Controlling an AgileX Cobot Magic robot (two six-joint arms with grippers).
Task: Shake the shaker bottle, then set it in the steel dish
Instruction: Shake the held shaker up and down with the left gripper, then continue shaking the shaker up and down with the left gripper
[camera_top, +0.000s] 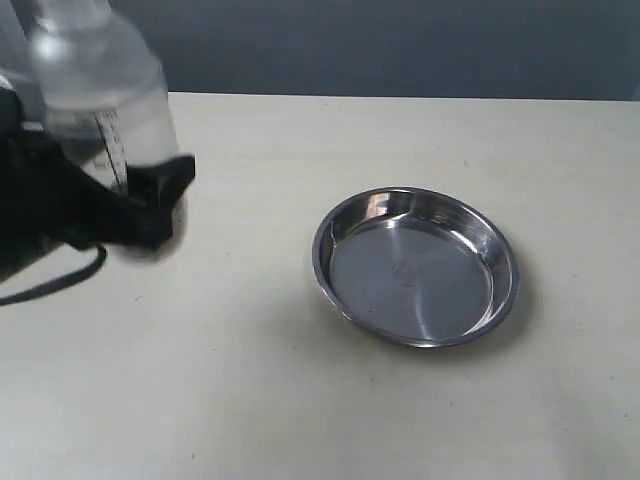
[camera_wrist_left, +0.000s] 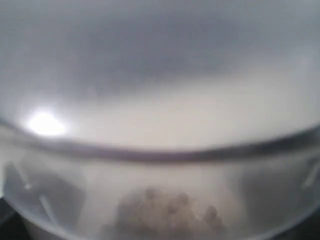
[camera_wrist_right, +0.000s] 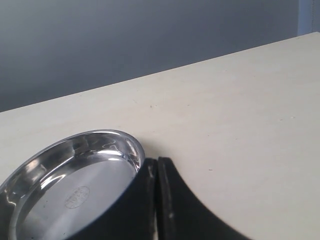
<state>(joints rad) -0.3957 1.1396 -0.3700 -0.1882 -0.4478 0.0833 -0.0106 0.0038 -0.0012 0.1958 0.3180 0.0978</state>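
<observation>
The shaker bottle (camera_top: 100, 90), clear frosted plastic with black marks on its side, is held up above the table at the far left and looks blurred. My left gripper (camera_top: 130, 195) is shut on its lower part, one black finger showing in front. In the left wrist view the bottle (camera_wrist_left: 160, 100) fills the frame, with brown pellets (camera_wrist_left: 170, 210) heaped inside. The steel dish (camera_top: 415, 265) lies empty on the table right of centre, well apart from the bottle. My right gripper (camera_wrist_right: 156, 170) is shut with nothing in it, its fingers beside the dish (camera_wrist_right: 65, 185).
The pale table (camera_top: 300, 400) spreads around the dish. A dark wall runs behind its far edge. A black cable (camera_top: 60, 280) hangs under the left arm.
</observation>
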